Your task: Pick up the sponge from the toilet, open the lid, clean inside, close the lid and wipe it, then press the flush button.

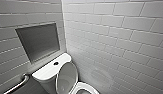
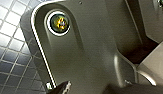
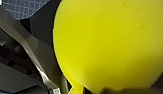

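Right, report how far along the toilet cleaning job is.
Done: the bright yellow soft sponge is off the white glossy ceramic toilet, close up in the right wrist view, apparently held; the white oval hinged lid stands raised. In hand: cleaning inside the bowl, which I cannot confirm has started. Left: closing and wiping the lid, then pressing the small dark round flush button on the tank top.

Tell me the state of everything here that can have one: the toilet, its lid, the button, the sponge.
toilet: bowl uncovered.
lid: raised, standing up behind the bowl.
flush button: bare, nothing touching it.
sponge: held in the air at the right wrist, off the toilet.
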